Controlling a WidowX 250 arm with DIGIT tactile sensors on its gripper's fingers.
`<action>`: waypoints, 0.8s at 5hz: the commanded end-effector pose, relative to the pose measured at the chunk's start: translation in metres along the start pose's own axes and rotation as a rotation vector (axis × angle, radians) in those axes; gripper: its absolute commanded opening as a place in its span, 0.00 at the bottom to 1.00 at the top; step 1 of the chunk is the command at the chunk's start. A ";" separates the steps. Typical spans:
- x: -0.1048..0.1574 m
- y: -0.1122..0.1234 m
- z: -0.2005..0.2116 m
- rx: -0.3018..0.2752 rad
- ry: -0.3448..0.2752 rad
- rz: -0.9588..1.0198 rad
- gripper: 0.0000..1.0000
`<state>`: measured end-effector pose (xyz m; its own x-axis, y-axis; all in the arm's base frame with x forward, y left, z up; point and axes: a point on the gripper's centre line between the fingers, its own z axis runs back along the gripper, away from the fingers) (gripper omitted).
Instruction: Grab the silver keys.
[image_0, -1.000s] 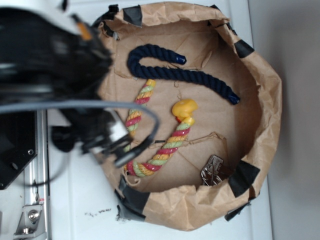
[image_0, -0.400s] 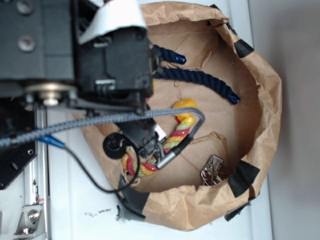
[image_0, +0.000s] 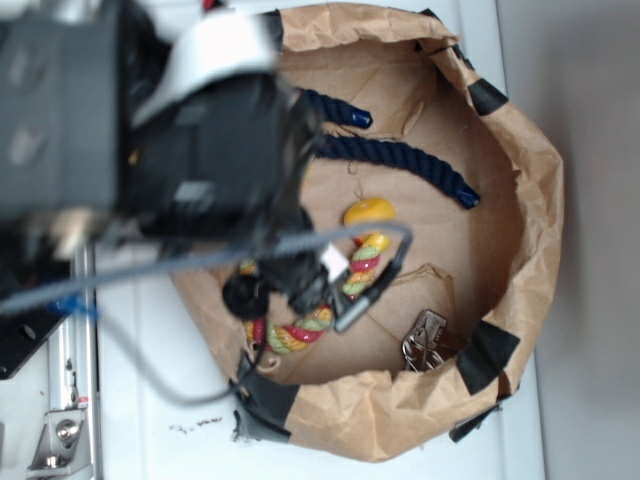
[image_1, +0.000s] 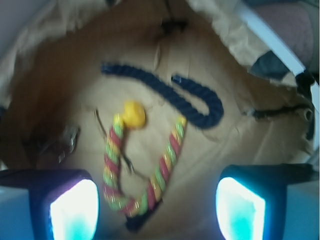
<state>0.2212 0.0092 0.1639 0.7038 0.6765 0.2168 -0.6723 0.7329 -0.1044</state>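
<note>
Silver keys (image_0: 424, 342) untouched, low against the paper bag's (image_0: 520, 200) wall near the black tape.

Claw (image_1: 157, 207), fingers spread apart and empty, hangs over the striped rope (image_1: 112, 165) beside the duck (image_1: 133, 114), well short of the keys, presumably ready to straddle them.

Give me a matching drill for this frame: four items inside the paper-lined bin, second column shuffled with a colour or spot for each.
Items:
1. silver keys
2. duck
3. striped rope
4. dark rope

Descriptions:
A. navy blue, curved into a hook shape
B. plain yellow, touching one end of a rope
C. red, yellow and green twist, bent in a U
D. shiny metal, by a black tape patch at the bin wall

Pairs: 1-D, 2-B, 3-C, 4-A
</note>
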 end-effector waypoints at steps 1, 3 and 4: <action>0.011 -0.011 -0.019 -0.145 -0.047 0.087 1.00; 0.015 -0.016 -0.034 -0.226 0.012 0.135 1.00; 0.026 -0.020 -0.051 -0.191 -0.003 0.169 1.00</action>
<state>0.2589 0.0118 0.1067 0.6023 0.7839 0.1511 -0.7327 0.6179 -0.2852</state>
